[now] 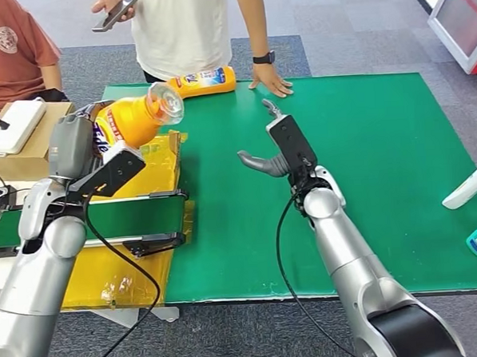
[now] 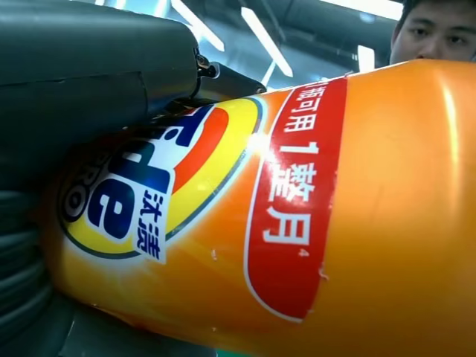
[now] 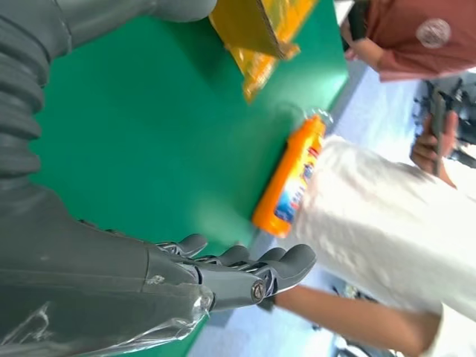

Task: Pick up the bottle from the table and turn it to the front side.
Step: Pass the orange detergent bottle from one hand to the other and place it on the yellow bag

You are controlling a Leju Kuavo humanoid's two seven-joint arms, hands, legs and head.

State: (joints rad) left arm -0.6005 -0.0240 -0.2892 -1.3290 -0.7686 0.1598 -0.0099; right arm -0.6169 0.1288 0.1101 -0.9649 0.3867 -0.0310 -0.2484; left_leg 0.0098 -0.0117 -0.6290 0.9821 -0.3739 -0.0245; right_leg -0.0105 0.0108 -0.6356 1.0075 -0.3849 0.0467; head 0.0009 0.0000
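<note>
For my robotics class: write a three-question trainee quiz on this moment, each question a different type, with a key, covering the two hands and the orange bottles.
1. True or false: the left hand holds an orange bottle lifted above the conveyor belt.
2. Multiple choice: the right hand is A) holding a bottle, B) holding nothing, fingers apart above the green mat, C) resting on the cardboard box.
3. Fill in: the second orange bottle lies on its ____ at the mat's far edge, near a person's hand.

Key: 1 true; 2 B; 3 side.
</note>
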